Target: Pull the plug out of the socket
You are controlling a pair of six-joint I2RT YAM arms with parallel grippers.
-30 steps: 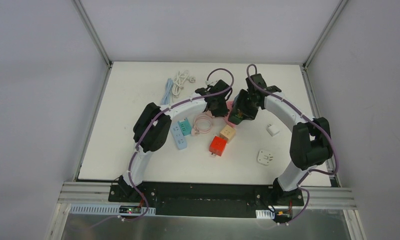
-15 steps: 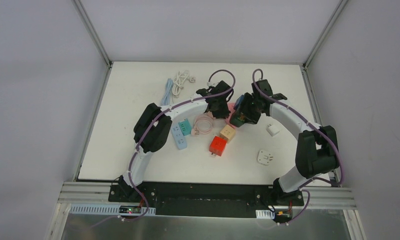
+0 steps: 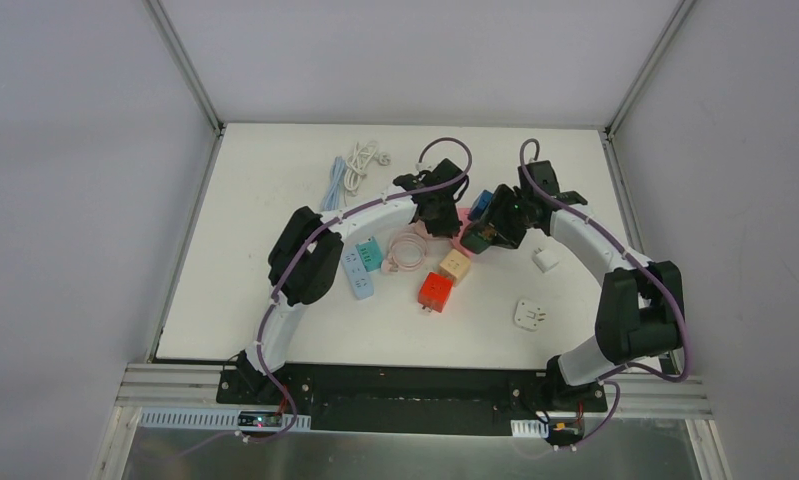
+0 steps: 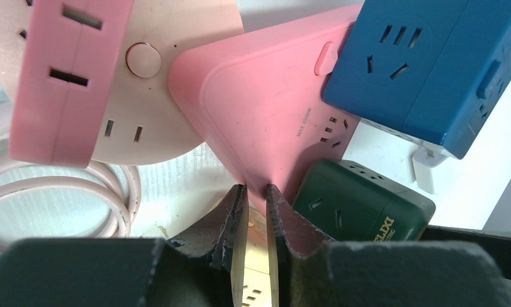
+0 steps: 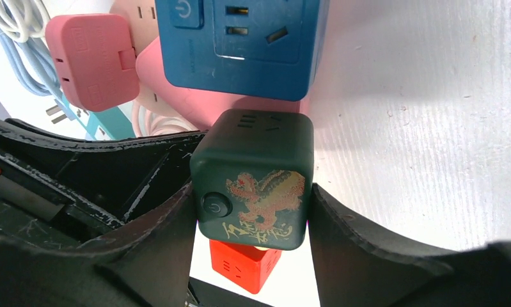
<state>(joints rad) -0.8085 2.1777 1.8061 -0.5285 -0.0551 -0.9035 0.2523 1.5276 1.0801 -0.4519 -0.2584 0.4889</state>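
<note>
Here, green plug (image 5: 252, 182) clamped inside right claw (image 5: 251, 195)

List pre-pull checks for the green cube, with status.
1. Right gripper clamps green cube on both sides: ok.
2. Left gripper pinches pink socket at its corner: ok, but a small hold.
3. Cube's prongs seated or freed: cannot tell, hidden.
4. Blue block abuts pink socket and may drag along: not ok.
5. Bare table beside cube for withdrawal: ok.
</note>
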